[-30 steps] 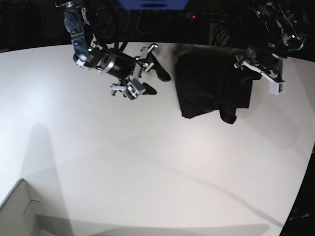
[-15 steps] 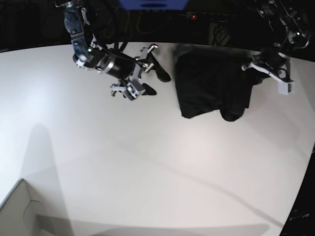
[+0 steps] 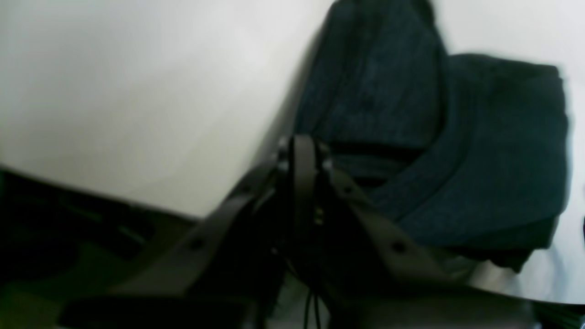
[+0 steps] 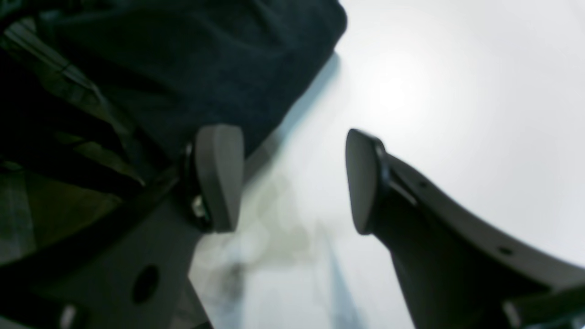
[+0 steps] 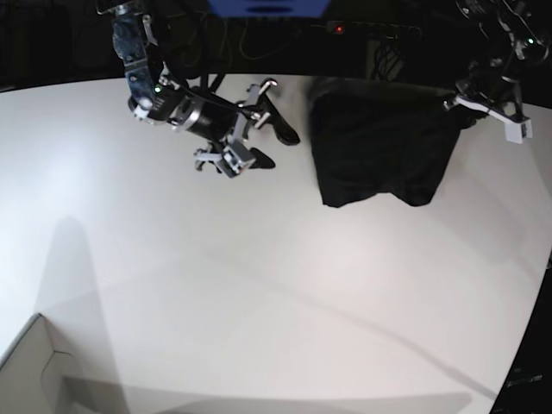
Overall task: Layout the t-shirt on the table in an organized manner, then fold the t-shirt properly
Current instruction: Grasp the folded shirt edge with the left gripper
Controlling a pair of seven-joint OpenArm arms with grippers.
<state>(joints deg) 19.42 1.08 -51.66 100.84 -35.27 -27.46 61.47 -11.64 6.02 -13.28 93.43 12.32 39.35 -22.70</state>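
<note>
The t-shirt [image 5: 379, 155] is light and limp; left gripper [image 3: 301, 151] pinches its edge, right gripper [image 4: 292, 178] gapes wide, empty.

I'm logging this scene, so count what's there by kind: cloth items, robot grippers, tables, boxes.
Cloth: 1, the t-shirt
Grippers: 2, left gripper and right gripper
Tables: 1, the table
Boxes: 1, the box corner
Total: 5
</note>
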